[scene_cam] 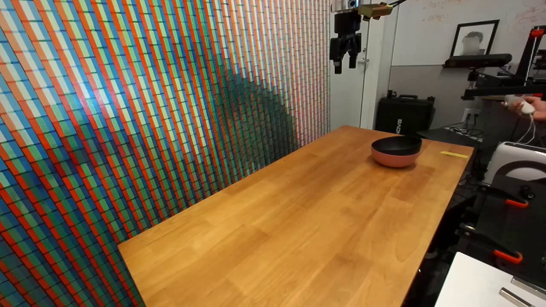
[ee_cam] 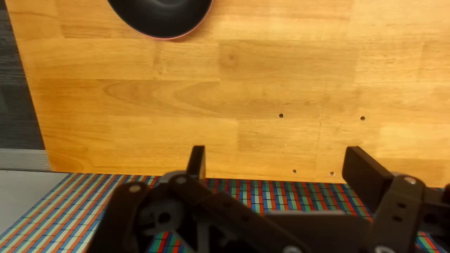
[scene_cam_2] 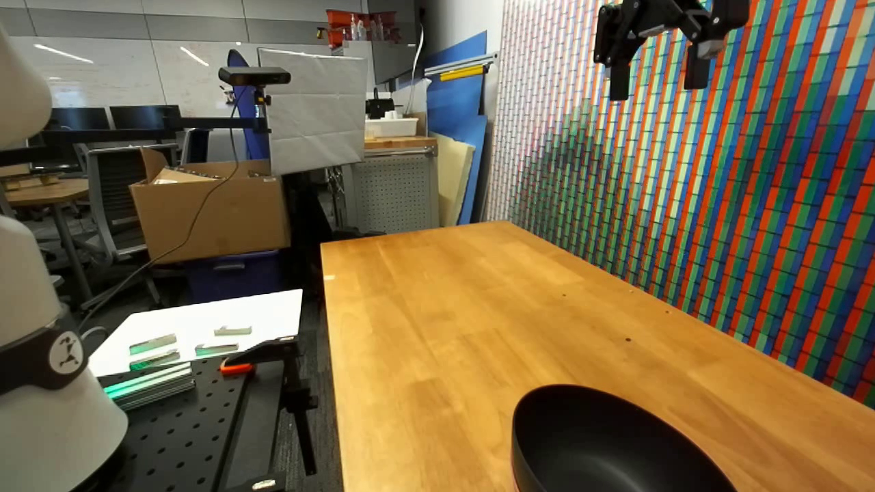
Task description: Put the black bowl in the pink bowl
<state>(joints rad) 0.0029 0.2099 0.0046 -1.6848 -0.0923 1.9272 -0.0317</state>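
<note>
My fingers (ee_cam: 364, 175) are hovering empty and wide apart while, at the wrist view's eleven o'clock, the black bowl (ee_cam: 163, 17) is resting inside the pink bowl (scene_cam: 396, 160) on the worktop (scene_cam: 298, 221), so the task is looking done, nothing left.

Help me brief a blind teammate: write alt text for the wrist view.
A round, glossy black bowl, cut off by the top edge, sits in a round pink bowl visible only as a thin rim, on a brown wooden table. Below, a black two-fingered gripper hangs open and empty, a multicoloured patterned wall behind.
</note>
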